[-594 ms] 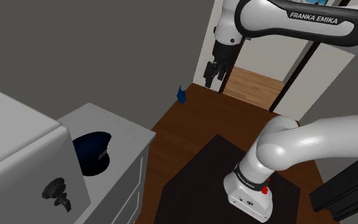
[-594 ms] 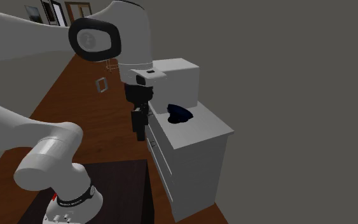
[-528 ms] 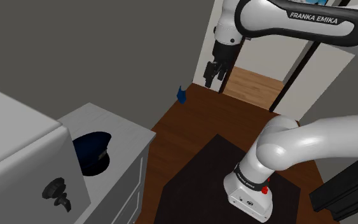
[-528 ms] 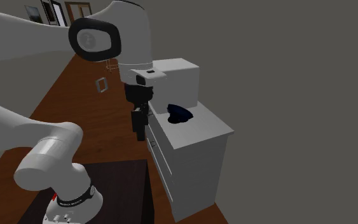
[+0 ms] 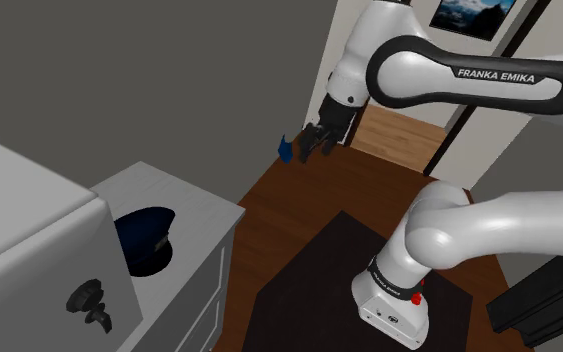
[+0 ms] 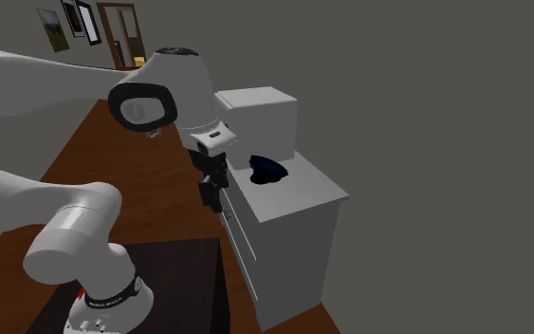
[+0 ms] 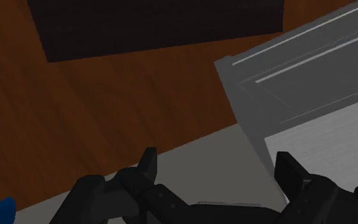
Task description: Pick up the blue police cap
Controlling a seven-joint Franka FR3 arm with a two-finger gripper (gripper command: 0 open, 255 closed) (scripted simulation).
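The dark blue cap (image 5: 145, 238) lies on the grey cabinet (image 5: 201, 204), lower left of the shoulder view, beside a white box (image 5: 19, 225). Our gripper (image 5: 316, 149) hangs well apart, upper middle, above the floor (image 5: 289, 200), fingers spread, empty. We judge that approach, grasp and lift all remain.

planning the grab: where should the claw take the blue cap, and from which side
Likely best: grip the cap by the raised rim of its crown, coming in from the side facing us: it sits flat on the cabinet top, and the white box crowds one side.
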